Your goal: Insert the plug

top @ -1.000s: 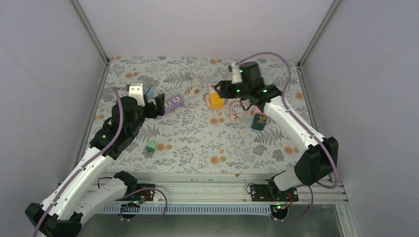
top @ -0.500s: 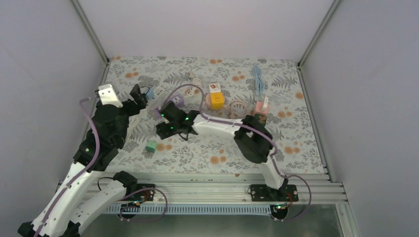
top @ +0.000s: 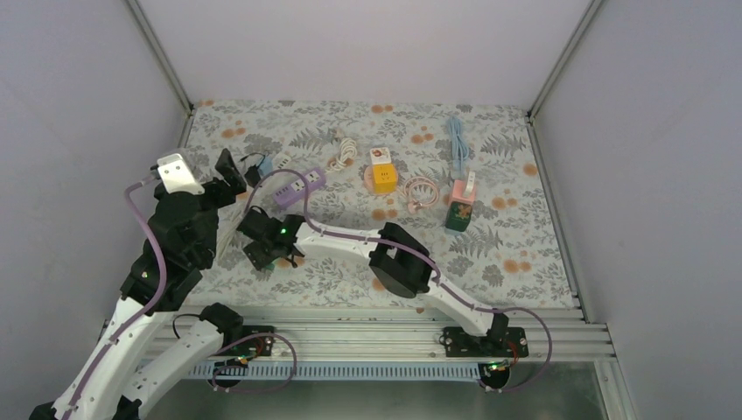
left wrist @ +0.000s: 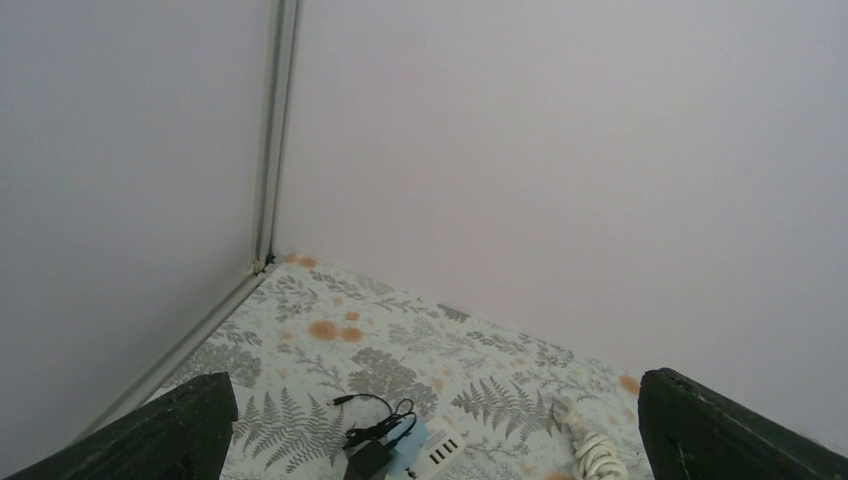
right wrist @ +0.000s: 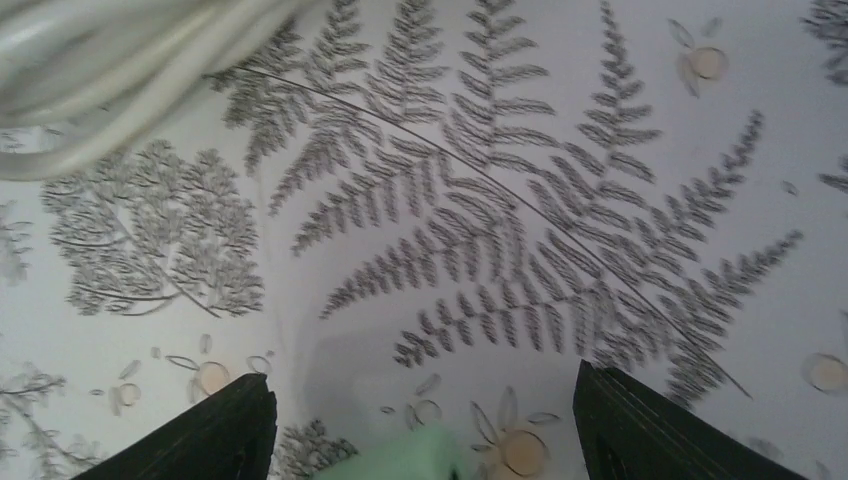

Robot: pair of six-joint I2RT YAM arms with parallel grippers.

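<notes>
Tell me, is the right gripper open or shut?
Open: the right gripper shows fingers wide apart in its wrist view, a green block between, touching neither.

Matt printed cloth (top: 525,229); glossy, probably plastic purple power strip (top: 302,185).

Top camera overlooks everything. My left wrist camera faces the distant black plug (left wrist: 372,455), which both views share. Right wrist camera looks down, close to the cloth.

Green block (right wrist: 400,460) cropped at bottom, between right pincer (right wrist: 425,385).
</notes>
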